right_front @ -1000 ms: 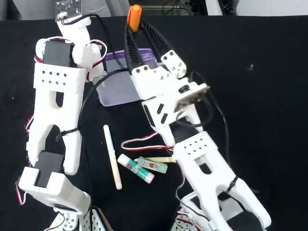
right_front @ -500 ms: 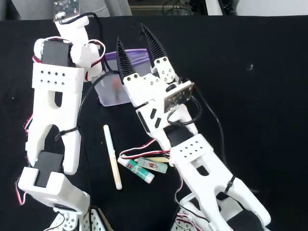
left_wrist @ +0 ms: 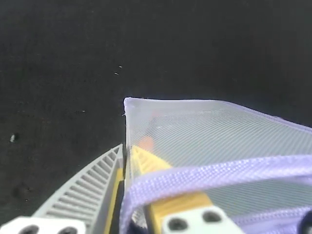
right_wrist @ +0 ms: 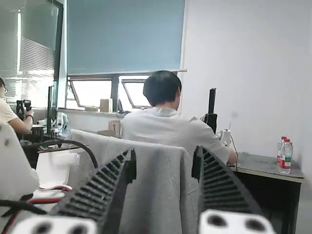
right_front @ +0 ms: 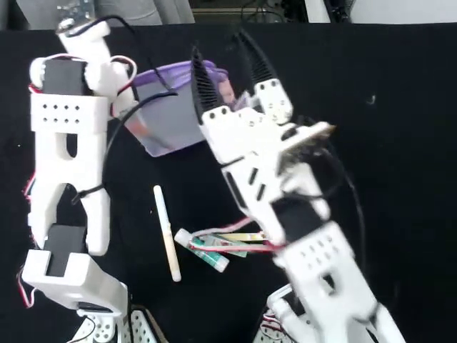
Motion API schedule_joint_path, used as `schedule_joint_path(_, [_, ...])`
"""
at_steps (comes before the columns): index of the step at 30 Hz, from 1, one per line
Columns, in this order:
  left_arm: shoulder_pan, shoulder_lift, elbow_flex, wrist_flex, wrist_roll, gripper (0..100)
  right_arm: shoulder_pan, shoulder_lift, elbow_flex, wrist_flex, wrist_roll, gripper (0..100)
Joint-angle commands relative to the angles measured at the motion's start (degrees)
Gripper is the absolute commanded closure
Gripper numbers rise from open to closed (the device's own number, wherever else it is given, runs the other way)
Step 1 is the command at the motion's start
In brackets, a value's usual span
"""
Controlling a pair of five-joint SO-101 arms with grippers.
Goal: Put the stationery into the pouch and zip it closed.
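The translucent pouch (right_front: pixel 168 121) with a purple zip rim hangs tilted at the back of the table, its mouth open. My left gripper (left_wrist: pixel 125 155) is shut on the pouch's (left_wrist: pixel 204 136) side edge, one finger inside the mesh and one outside. An orange shape (left_wrist: pixel 145 142) lies inside it. My right gripper (right_front: pixel 228 71) stands open and empty just right of the pouch, pointing up; its black fingers (right_wrist: pixel 105 187) frame the room behind. On the black table lie a white pen (right_front: pixel 166 232), a green-and-white glue stick (right_front: pixel 203 251) and a thin yellow stick (right_front: pixel 241 236).
The right arm's white body (right_front: pixel 285 193) crosses the table's middle, above the small stationery items. The left arm (right_front: pixel 68 164) stands along the left side. Bare black table (right_front: pixel 400 143) stretches to the right.
My right gripper held an orange marker over the pouch, opened and dropped it in, then tilted upward empty. The left arm shifted the pouch slightly left.
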Motion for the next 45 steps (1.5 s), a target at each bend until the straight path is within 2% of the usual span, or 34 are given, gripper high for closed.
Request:
schedule_joint_path(1, [-3.91,-0.70,-0.13,-1.93,-0.26,97,0.35,-7.43,-12.00,23.30,0.09,81.0])
schedule_joint_path(7, [-5.76,-0.62,-0.04,-2.64,-0.26,97,-1.58,-5.85,-19.38,43.87,-0.18,81.1])
schedule_joint_path(9, [-5.85,-0.62,-0.04,-2.99,-0.26,97,-1.58,-4.00,-19.82,48.88,-2.55,81.1])
schedule_joint_path(12, [-5.85,-0.62,0.75,-4.04,-0.18,97,-2.02,0.31,-19.38,54.59,-5.98,81.1])
schedule_joint_path(16, [-5.93,-0.62,3.30,-6.86,-0.18,97,-7.30,7.08,-17.63,58.20,-7.74,81.1])
schedule_joint_path(22, [-9.54,-0.62,4.53,-9.85,0.00,97,-16.35,13.67,-12.62,57.58,-10.20,81.1])
schedule_joint_path(28, [-14.11,-0.62,4.62,-12.40,0.00,97,-19.96,15.08,-5.23,52.48,-14.68,81.1])
schedule_joint_path(34, [-14.90,-0.62,4.62,-13.19,0.00,97,-22.42,16.40,3.21,42.29,-15.21,81.1])
schedule_joint_path(45, [-14.90,-0.62,4.62,-12.92,0.00,97,-25.76,39.69,-7.60,43.08,-18.90,81.1])
